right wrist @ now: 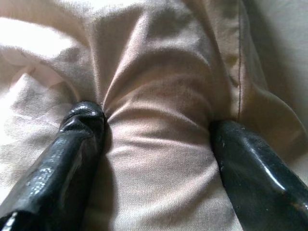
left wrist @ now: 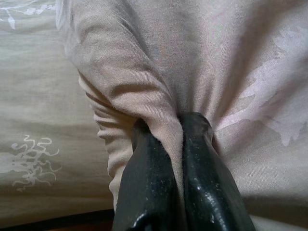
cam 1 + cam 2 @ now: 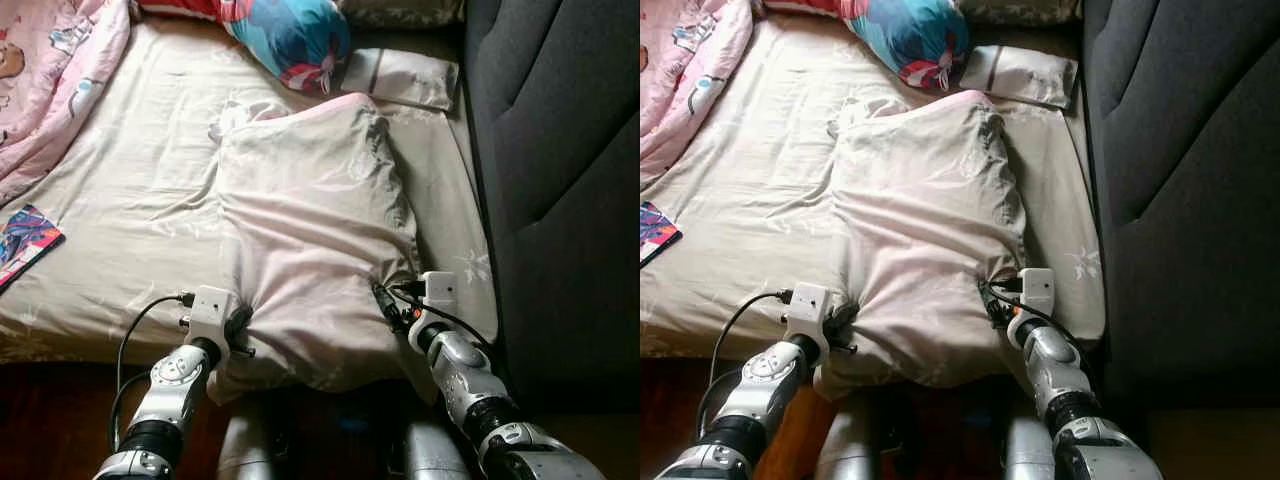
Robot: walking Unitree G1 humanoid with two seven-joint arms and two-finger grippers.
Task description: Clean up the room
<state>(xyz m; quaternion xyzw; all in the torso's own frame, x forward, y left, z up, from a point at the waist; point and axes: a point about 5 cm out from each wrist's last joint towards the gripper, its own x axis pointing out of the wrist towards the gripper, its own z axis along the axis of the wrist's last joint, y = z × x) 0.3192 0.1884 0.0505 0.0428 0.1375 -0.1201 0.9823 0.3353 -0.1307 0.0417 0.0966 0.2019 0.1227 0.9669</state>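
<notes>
A large pale pink pillow (image 3: 310, 220) lies lengthwise on the bed (image 3: 130, 200), its near end hanging over the bed's front edge. My left gripper (image 3: 240, 335) is at the pillow's near left corner, shut on a pinch of the pillowcase fabric (image 2: 175, 125). At the near right corner is my right gripper (image 3: 385, 300). Its two fingers stand wider apart and press into a thick bunched fold of the pillow (image 1: 154, 120). The cloth hides the fingertips in the eye views.
A blue and red patterned cushion (image 3: 290, 35) and a small flat pillow (image 3: 400, 75) lie at the far end. A pink blanket (image 3: 50, 70) is heaped at the far left. A colourful book (image 3: 22, 240) rests near the left edge. A dark upholstered panel (image 3: 560, 150) borders the right.
</notes>
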